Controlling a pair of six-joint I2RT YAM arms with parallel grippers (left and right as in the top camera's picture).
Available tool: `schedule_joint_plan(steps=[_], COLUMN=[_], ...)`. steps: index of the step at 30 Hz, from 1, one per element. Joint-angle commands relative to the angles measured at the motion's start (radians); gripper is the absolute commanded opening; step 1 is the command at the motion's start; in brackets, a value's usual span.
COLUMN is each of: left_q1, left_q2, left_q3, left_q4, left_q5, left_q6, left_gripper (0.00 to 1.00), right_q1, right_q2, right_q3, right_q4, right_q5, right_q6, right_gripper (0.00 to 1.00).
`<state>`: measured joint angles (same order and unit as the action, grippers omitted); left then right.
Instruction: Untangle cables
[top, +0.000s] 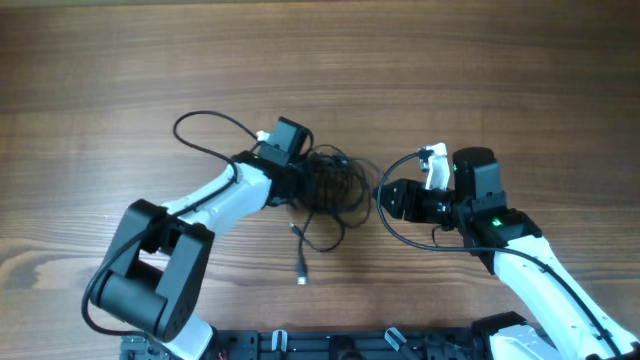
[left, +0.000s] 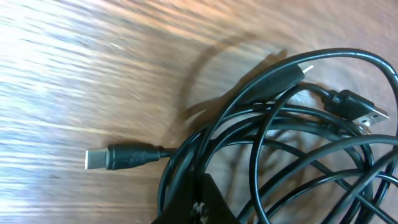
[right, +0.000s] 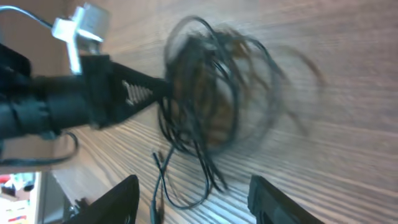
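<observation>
The cables (top: 335, 185) lie as a tangled bundle of thin black cords in the middle of the table. One loose end with a light plug (top: 301, 278) trails toward the front. My left gripper (top: 303, 183) is at the bundle's left edge. In the left wrist view it (left: 200, 202) is shut on a strand, with the cable loops (left: 298, 155), a USB-C plug (left: 118, 157) and a flat metal plug (left: 367, 113) close by. My right gripper (top: 385, 200) is open and empty just right of the bundle. In the right wrist view its fingers (right: 199, 202) are spread wide, facing the cables (right: 211, 99) and the left gripper (right: 124, 93).
The wooden table (top: 480, 70) extends around both arms. A thicker black wire loop (top: 205, 125) fixed to the left arm arcs left of it. A similar loop (top: 400, 232) hangs by the right arm. A black rail (top: 330, 345) runs along the front edge.
</observation>
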<state>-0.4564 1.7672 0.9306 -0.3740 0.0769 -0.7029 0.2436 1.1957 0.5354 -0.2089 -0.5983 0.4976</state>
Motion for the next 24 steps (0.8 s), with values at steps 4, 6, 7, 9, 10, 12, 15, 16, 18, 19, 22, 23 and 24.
schedule_joint_plan(steps=[4, 6, 7, 9, 10, 12, 15, 16, 18, 19, 22, 23, 24], left_q1=[0.033, 0.029, 0.028, 0.028, 0.028, 0.028, 0.028, 0.028, 0.029, 0.032, 0.046, 0.056, 0.065], left_q2=[0.013, 0.013, 0.013, 0.013, 0.013, 0.013, 0.013, 0.013, 0.013, 0.013, 0.013, 0.013, 0.01], left_q3=[-0.001, -0.001, -0.001, -0.001, -0.001, -0.001, -0.001, -0.001, -0.001, -0.001, -0.001, -0.001, -0.001], left_q4=[-0.011, -0.011, -0.011, -0.011, -0.011, -0.011, -0.012, -0.012, -0.012, -0.012, -0.015, -0.024, -0.035], left_q5=[-0.066, -0.067, -0.066, -0.066, -0.066, -0.066, -0.066, -0.066, -0.067, -0.067, -0.067, -0.067, -0.067], left_q6=[-0.046, -0.046, -0.046, -0.046, -0.046, -0.046, -0.046, -0.046, -0.046, -0.046, -0.046, -0.046, -0.046], left_gripper=[0.04, 0.04, 0.04, 0.04, 0.04, 0.04, 0.04, 0.04, 0.04, 0.04, 0.04, 0.04, 0.04], right_q1=[0.091, 0.133, 0.146, 0.163, 0.163, 0.163, 0.163, 0.163, 0.163, 0.163, 0.155, 0.141, 0.117], right_q2=[-0.005, 0.016, 0.034, 0.094, 0.13, 0.212, 0.347, 0.379, 0.451, 0.468, 0.465, 0.452, 0.432], right_q3=[-0.001, -0.001, -0.001, -0.001, -0.001, 0.0, 0.002, 0.002, 0.002, 0.002, 0.002, 0.002, 0.002], right_q4=[0.031, 0.085, 0.122, 0.233, 0.292, 0.409, 0.549, 0.579, 0.657, 0.684, 0.727, 0.738, 0.741], right_q5=[0.048, 0.175, 0.217, 0.246, 0.236, 0.202, 0.099, 0.055, -0.108, -0.175, -0.286, -0.315, -0.333], right_q6=[-0.051, -0.05, -0.05, -0.048, -0.043, 0.006, 0.078, 0.088, 0.116, 0.126, 0.134, 0.135, 0.141], right_gripper=[0.61, 0.7, 0.74, 0.79, 0.8, 0.82, 0.73, 0.67, 0.46, 0.36, 0.1, 0.05, 0.05])
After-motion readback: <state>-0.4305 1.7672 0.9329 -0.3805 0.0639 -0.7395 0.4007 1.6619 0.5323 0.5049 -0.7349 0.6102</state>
